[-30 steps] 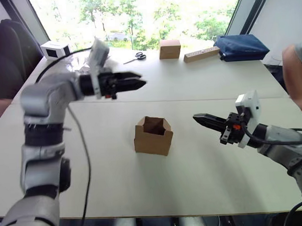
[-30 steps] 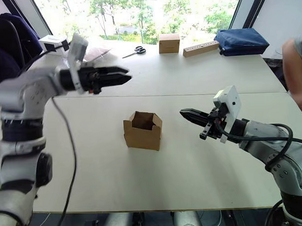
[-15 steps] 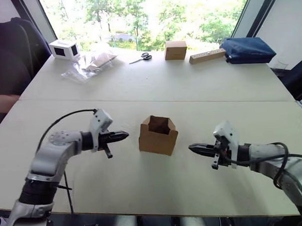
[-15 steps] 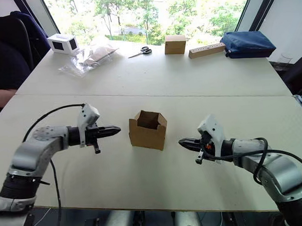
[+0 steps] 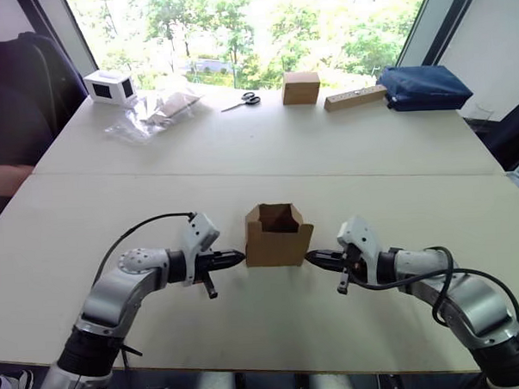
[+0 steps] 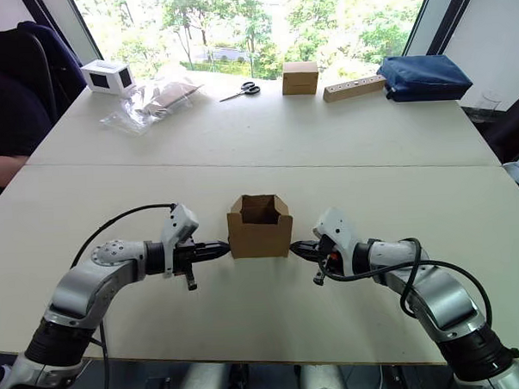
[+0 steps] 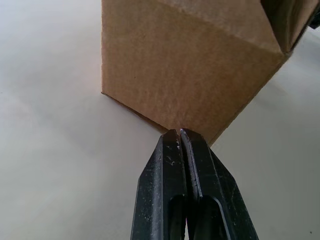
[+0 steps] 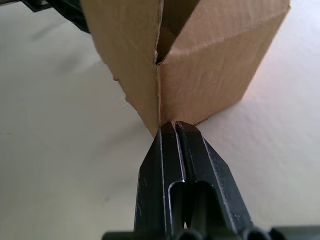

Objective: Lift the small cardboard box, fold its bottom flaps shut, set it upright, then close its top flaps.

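While sitting low on the worktop (image 5: 397, 188), left gripper (image 5: 236, 257) has fingers pressed together, tip at the box's corner | small cardboard box (image 5: 279, 237) upright mid-worktop, top open | right gripper (image 5: 312, 258) same deal, fingers pinched together at the opposite corner

Both arms are lower and closer in than a second ago. The left gripper (image 5: 237, 257), earlier raised high at the far left, now lies low on the table with its tips at the small cardboard box's (image 5: 279, 237) left lower corner. The right gripper (image 5: 312, 258), earlier well right, now meets the right lower corner, fingers pressed together.
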Tool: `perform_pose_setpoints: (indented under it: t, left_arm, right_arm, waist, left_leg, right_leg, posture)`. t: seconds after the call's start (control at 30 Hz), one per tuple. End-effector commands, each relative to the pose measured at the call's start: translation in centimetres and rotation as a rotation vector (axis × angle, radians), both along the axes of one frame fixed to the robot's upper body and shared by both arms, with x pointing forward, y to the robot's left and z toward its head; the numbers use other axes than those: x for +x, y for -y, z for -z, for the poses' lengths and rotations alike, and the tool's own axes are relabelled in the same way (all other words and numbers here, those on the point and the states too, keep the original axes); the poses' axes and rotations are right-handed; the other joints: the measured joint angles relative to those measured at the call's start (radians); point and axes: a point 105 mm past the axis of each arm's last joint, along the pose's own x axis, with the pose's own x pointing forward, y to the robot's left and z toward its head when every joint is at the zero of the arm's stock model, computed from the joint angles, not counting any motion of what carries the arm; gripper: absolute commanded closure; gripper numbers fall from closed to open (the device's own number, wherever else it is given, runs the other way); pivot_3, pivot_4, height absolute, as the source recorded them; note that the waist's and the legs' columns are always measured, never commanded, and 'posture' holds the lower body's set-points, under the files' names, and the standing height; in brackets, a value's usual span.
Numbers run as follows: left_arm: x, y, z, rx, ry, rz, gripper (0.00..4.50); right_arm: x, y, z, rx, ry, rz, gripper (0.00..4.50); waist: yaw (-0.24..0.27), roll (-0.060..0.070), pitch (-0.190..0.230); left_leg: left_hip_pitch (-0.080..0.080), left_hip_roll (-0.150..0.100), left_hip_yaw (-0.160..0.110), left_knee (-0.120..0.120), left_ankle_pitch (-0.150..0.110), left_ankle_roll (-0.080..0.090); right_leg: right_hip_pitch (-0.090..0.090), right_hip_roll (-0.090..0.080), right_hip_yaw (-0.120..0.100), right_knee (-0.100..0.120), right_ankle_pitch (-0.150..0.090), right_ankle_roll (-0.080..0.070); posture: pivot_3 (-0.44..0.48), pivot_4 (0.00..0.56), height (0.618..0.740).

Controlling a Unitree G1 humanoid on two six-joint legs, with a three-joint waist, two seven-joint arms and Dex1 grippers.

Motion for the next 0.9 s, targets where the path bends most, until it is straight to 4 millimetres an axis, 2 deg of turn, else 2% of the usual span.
perform_pose_setpoints:
  t: [0.03,0.13,0.23,0.37,0.43,0.53,0.7,0.9]
  left_arm:
    - [0.4,-0.4,-0.7,0.006,0.044,-0.013,4.43]
    - [1.5,-2.1,-1.9,0.029,0.103,-0.059,4.43]
    - [1.8,-2.8,-3.8,0.030,0.126,-0.044,4.43]
    - [1.5,-1.7,-8.0,-0.054,0.144,0.067,4.43]
    - [1.3,-1.1,-8.8,-0.061,0.147,0.109,4.43]
    - [1.5,-0.2,-9.0,-0.030,0.180,0.148,4.43]
    - [2.3,1.3,-8.3,-0.023,0.187,0.190,4.43]
    - [3.2,2.0,-7.0,0.011,0.191,0.208,4.43]
  right_arm:
    - [-0.5,0.2,-1.1,-0.009,0.037,-0.031,4.50]
    - [-0.8,1.4,-2.3,-0.047,0.059,-0.034,4.50]
    - [-0.6,3.1,-3.8,-0.126,0.111,-0.032,4.50]
    - [0.4,3.6,-7.0,-0.104,0.188,-0.044,4.50]
    - [1.1,3.3,-8.3,-0.059,0.218,-0.043,4.50]
    - [2.1,2.5,-9.8,0.032,0.234,-0.059,4.50]
    - [2.8,0.7,-9.0,0.024,0.217,-0.127,4.50]
    - [3.2,-0.7,-8.0,0.020,0.207,-0.174,4.50]
  waist:
    - [0.001,0.000,0.000]
    - [0.001,0.000,0.000]
    - [0.001,0.000,0.000]
    - [0.001,0.000,0.000]
    - [0.000,0.000,0.000]
    - [-0.003,0.000,0.000]
    - [0.001,0.000,0.000]
    - [0.000,0.000,0.000]
  left_leg:
    - [0.000,0.000,0.000,0.000,0.000,0.000]
    - [0.001,0.000,0.000,0.000,0.000,0.000]
    - [0.001,0.000,0.000,0.000,0.000,0.000]
    - [0.001,0.000,0.000,0.000,0.000,0.000]
    - [0.001,0.000,0.000,0.000,0.000,0.000]
    - [0.001,0.000,0.000,-0.001,0.000,0.000]
    - [0.001,0.000,0.000,-0.001,0.000,0.000]
    - [0.001,0.000,0.000,-0.001,0.000,0.000]
  right_leg:
    - [0.000,0.000,0.000,0.000,0.000,0.000]
    - [0.000,0.000,0.000,0.000,0.000,0.000]
    - [0.000,0.000,0.000,0.000,0.000,0.000]
    - [0.001,0.000,0.000,0.000,0.000,-0.001]
    - [0.001,0.000,0.000,0.000,0.000,-0.001]
    - [0.001,0.000,0.000,0.000,0.000,0.000]
    - [0.001,0.001,0.000,0.000,0.000,0.000]
    - [0.001,0.000,0.000,-0.001,0.000,0.000]
  posture:
    - [0.000,0.150,0.740]
    - [0.000,0.150,0.740]
    - [0.000,0.150,0.740]
    - [0.000,0.150,0.740]
    - [0.000,0.150,0.740]
    - [0.000,0.150,0.740]
    - [0.000,0.150,0.740]
    - [0.000,0.150,0.740]
